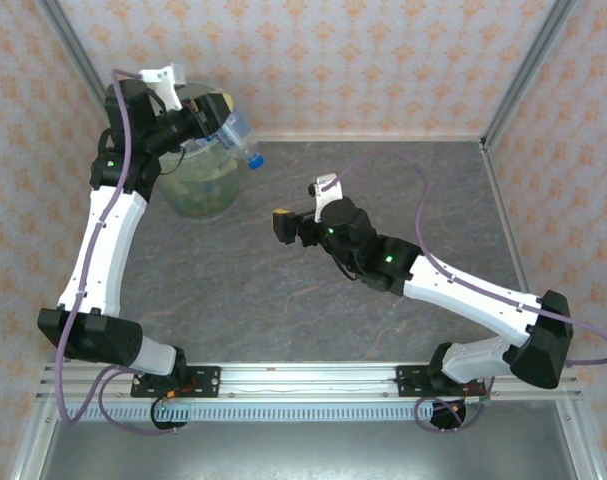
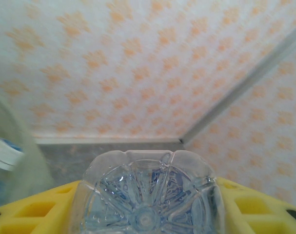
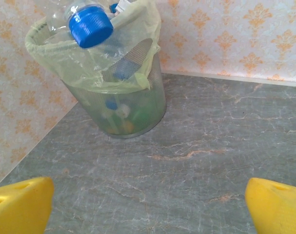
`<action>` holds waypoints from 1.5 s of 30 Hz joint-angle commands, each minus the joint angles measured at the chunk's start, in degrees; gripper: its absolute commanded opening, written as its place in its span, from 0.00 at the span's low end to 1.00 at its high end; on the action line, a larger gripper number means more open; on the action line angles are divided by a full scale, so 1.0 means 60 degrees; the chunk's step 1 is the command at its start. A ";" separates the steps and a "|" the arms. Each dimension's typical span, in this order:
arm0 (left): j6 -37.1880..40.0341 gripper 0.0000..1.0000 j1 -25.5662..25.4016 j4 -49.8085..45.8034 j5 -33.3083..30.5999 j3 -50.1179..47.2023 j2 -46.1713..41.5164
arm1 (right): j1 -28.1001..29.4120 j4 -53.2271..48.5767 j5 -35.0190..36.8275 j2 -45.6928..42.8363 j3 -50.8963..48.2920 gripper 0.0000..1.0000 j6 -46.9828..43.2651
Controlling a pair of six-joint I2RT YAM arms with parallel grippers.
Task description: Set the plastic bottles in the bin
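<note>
My left gripper (image 1: 226, 124) is shut on a clear plastic bottle (image 1: 241, 140) with a blue cap. It holds the bottle tilted in the air at the right rim of the bin (image 1: 196, 185), cap pointing down and right. The left wrist view looks onto the bottle's ribbed base (image 2: 148, 195), wedged between the yellow fingers (image 2: 35, 209). In the right wrist view the blue-capped bottle (image 3: 90, 23) hangs at the bin's bagged rim (image 3: 65, 53). Several bottles (image 3: 119, 111) lie inside. My right gripper (image 1: 283, 225) hovers open and empty over the table's middle, yellow fingertips (image 3: 21, 204) wide apart.
The bin stands in the far left corner against the patterned walls (image 1: 363, 60). The grey marble tabletop (image 1: 403, 180) stretches bare to the right and the front. A metal frame post (image 1: 518, 75) marks the far right corner.
</note>
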 commanded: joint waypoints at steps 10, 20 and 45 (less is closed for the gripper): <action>0.0767 0.45 0.0569 0.1055 -0.4630 0.1551 0.0713 | 0.0040 -0.0154 0.0718 -0.0584 -0.0058 1.00 0.0183; 0.1590 0.46 0.0552 0.3292 -0.6469 0.0748 0.1304 | 0.0033 -0.0402 0.0925 -0.0126 0.0404 1.00 0.0019; 0.3579 0.48 0.0141 0.3529 -0.6520 0.2425 0.4807 | -0.0103 -0.0855 0.1198 -0.0006 0.0249 1.00 0.0552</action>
